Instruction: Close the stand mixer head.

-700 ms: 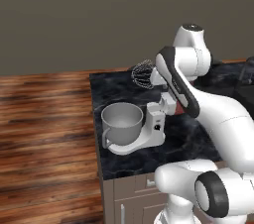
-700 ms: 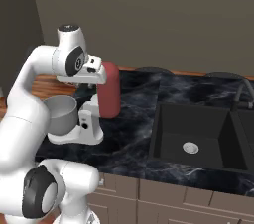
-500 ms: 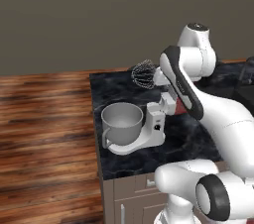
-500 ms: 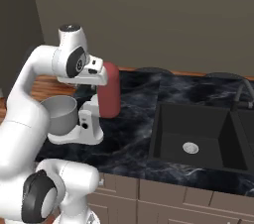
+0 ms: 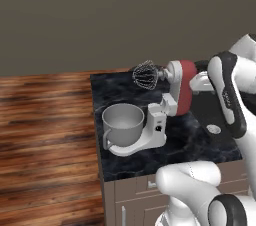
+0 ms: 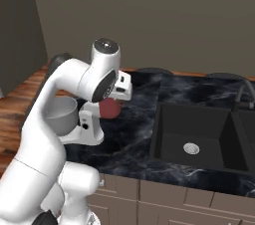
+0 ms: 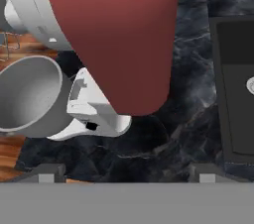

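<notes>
The stand mixer head (image 7: 114, 34) is dark red and rounded, and it stands tilted up. Its wire whisk (image 5: 145, 75) hangs in the air, above and behind the grey bowl (image 5: 122, 120). The head (image 5: 184, 89) rises from the light grey mixer base (image 5: 155, 130). My gripper (image 7: 126, 172) is open, with its two fingertips (image 7: 47, 171) far apart at the bottom of the hand view. It hovers close over the rear end of the head and holds nothing. In the right base view my arm covers most of the head (image 6: 110, 109).
The mixer stands on a dark marble counter (image 5: 200, 140) near its left end. A black sink (image 6: 196, 137) is sunk into the counter to the right of the mixer. Wooden floor (image 5: 45, 135) lies beyond the counter's left edge, and a grey wall stands behind.
My arm has swung so that its upper links have shifted right, which uncovers the red head in the left base view and covers it in the right one. The head is still raised.
</notes>
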Controlling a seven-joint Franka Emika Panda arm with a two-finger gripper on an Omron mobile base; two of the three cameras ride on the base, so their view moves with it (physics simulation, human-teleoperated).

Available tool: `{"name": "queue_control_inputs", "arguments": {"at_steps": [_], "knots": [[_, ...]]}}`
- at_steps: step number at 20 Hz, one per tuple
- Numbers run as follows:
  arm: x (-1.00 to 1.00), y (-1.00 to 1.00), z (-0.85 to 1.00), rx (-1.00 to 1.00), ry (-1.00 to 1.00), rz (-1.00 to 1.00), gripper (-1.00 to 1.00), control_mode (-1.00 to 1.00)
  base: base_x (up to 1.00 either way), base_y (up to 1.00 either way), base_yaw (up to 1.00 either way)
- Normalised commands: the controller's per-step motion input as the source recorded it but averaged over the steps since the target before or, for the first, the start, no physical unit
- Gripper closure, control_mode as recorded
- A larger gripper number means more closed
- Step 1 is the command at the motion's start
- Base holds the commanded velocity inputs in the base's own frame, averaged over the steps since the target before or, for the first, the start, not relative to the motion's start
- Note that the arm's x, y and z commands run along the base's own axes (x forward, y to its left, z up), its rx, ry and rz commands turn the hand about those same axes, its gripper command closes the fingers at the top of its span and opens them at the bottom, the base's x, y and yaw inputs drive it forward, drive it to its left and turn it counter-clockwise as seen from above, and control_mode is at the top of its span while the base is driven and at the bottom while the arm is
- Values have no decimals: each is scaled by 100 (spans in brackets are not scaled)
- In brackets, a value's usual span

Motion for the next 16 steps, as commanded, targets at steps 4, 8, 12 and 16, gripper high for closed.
{"name": "queue_control_inputs", "arguments": {"at_steps": [4,8,12,16], "knots": [[-7,-61,6,3,-20,21,-100,-100,0,0,0],[6,-32,12,0,-16,27,-100,-100,0,0,0],[7,-4,5,0,-22,29,-100,-100,0,0,0],[32,0,0,0,-23,21,-100,-100,0,0,0]]}}
